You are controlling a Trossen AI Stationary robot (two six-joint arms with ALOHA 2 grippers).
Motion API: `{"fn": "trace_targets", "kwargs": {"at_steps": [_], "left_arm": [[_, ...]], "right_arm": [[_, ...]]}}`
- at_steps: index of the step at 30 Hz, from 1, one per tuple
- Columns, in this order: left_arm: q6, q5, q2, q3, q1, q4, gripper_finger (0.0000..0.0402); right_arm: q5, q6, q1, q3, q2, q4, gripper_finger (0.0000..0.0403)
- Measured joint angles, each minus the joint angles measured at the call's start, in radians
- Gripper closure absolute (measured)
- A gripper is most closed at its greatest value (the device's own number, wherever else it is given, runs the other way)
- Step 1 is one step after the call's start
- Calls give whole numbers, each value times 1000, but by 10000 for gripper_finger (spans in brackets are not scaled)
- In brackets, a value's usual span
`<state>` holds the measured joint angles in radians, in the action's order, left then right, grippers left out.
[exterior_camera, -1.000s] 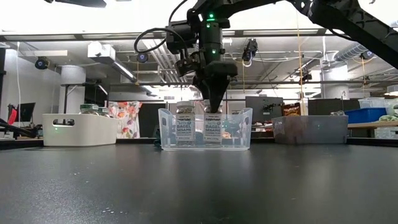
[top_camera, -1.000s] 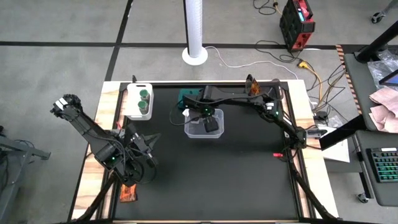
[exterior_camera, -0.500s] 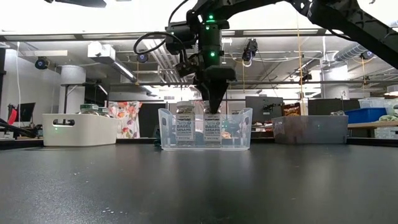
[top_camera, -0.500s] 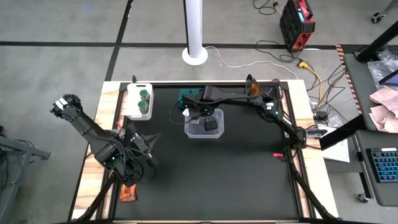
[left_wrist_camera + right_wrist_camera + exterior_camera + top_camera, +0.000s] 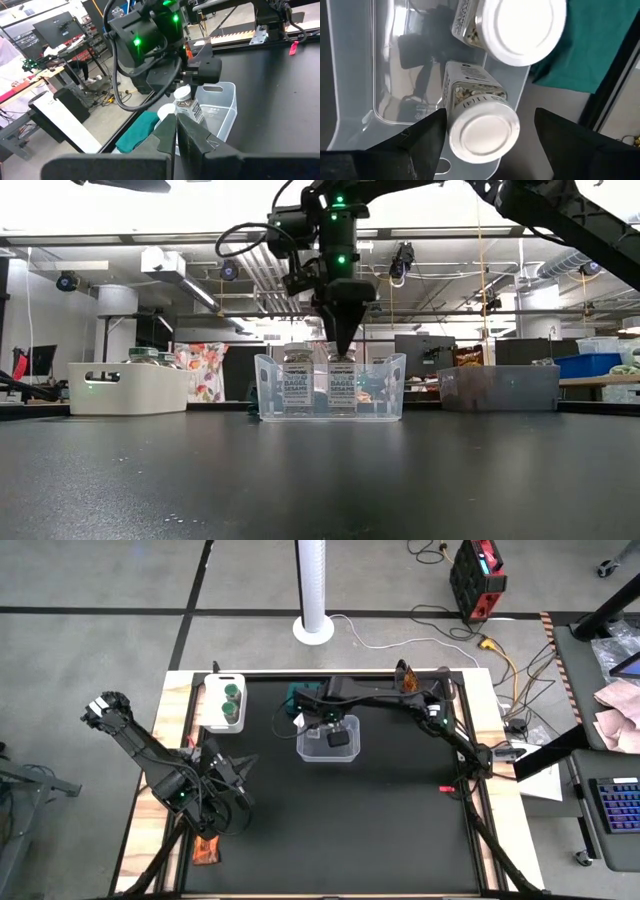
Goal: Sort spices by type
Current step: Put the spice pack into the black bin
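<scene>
My right gripper (image 5: 487,120) is open over the clear bin (image 5: 328,740). Its fingers stand on either side of the white lid (image 5: 482,132) of an upright clear jar (image 5: 341,385), with a gap on each side. A second white-lidded jar (image 5: 297,385) stands beside it on the bin's floor; a third does not show. Two green-lidded jars (image 5: 232,700) stand in the white bin (image 5: 212,705). One orange-red packet (image 5: 207,848) lies at the table's near left edge, another (image 5: 405,675) at the far edge. My left gripper (image 5: 238,802), shut and holding nothing, waits near left.
A dark green cloth (image 5: 300,692) lies just beyond the clear bin, toward the far edge. The black mat (image 5: 380,820) spreads between the bins and the near edge. A second clear container (image 5: 498,387) shows at the right in the low view.
My right gripper has risen a little straight above the jar in the clear bin. The jar has stayed upright on the bin's floor.
</scene>
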<state>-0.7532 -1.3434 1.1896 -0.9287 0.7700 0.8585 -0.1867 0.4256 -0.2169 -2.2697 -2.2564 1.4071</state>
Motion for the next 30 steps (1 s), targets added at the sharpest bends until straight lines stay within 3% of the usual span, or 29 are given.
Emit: {"fn": "trace_targets", "kwargs": {"at_steps": [10, 16, 22, 30], "left_arm": [[0, 11, 0, 0, 0, 4, 402], [0, 21, 0, 0, 0, 8, 402], [0, 25, 0, 0, 1, 11, 402], [-6, 47, 0, 0, 2, 10, 402]], "right_arm": [[2, -86, 1, -55, 19, 117, 120], [10, -174, 15, -65, 100, 115, 140], [81, -216, 44, -52, 191, 54, 183], [81, -255, 160, 72, 361, -75, 256]]}}
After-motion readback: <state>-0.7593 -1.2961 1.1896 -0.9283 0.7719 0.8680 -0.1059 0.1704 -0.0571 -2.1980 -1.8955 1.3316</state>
